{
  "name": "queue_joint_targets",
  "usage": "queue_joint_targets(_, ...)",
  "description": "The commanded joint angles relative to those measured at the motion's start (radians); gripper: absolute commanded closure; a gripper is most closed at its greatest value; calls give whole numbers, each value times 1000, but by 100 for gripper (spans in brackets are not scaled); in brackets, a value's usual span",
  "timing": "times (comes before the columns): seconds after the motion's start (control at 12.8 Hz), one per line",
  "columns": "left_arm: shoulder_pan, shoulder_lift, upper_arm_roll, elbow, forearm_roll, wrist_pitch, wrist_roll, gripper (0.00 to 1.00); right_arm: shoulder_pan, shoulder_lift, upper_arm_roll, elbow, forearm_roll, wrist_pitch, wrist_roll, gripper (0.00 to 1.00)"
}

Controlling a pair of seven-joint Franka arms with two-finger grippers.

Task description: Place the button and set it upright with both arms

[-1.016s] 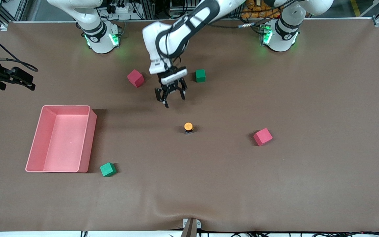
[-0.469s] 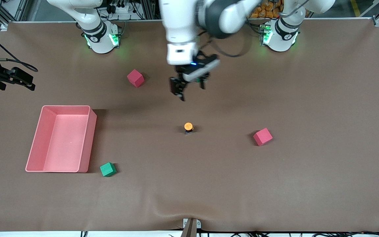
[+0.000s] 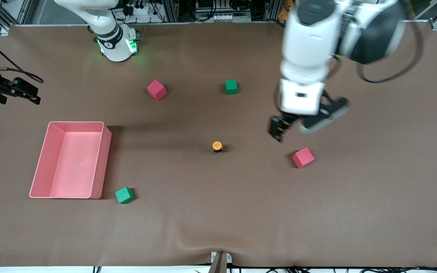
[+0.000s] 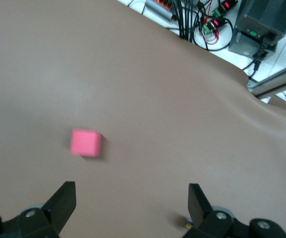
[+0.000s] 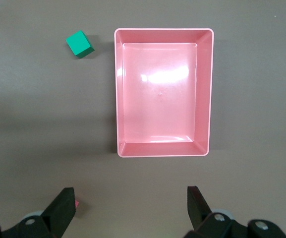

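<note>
Orange-capped, black-bodied button [image 3: 217,146] on brown table [image 3: 218,212] — pink tray [image 3: 70,160], red cube [image 3: 303,157], green cube [image 3: 124,195].

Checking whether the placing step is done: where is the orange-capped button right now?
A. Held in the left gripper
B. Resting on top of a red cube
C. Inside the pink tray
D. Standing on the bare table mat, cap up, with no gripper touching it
D. The button stands alone on the mat, orange cap up, while the left gripper is open and empty, above the mat near a red cube.
</note>
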Motion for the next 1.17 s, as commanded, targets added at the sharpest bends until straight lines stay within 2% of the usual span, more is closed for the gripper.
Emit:
queue_joint_targets(0.0,162,-86,-15,-15,-114,-10,288,0,-21,4,12,13,14,-10,-9,0)
queue_joint_targets(0.16,278,-119,-13,-9,-257,-56,544,0,-21,4,12,13,14,-10,-9,0)
queue_joint_targets(0.47,409,-169,-10,-6,-273,-197,887,0,-21,4,12,13,14,-10,-9,0)
queue_joint_targets(0.7,428,-222,-8,-46,-276,-265,964,0,-19,4,12,13,14,-10,-9,0)
queue_joint_targets(1.09,412,-434,11,-270,-276,-341,982,0,-18,4,12,13,14,-10,-8,0)
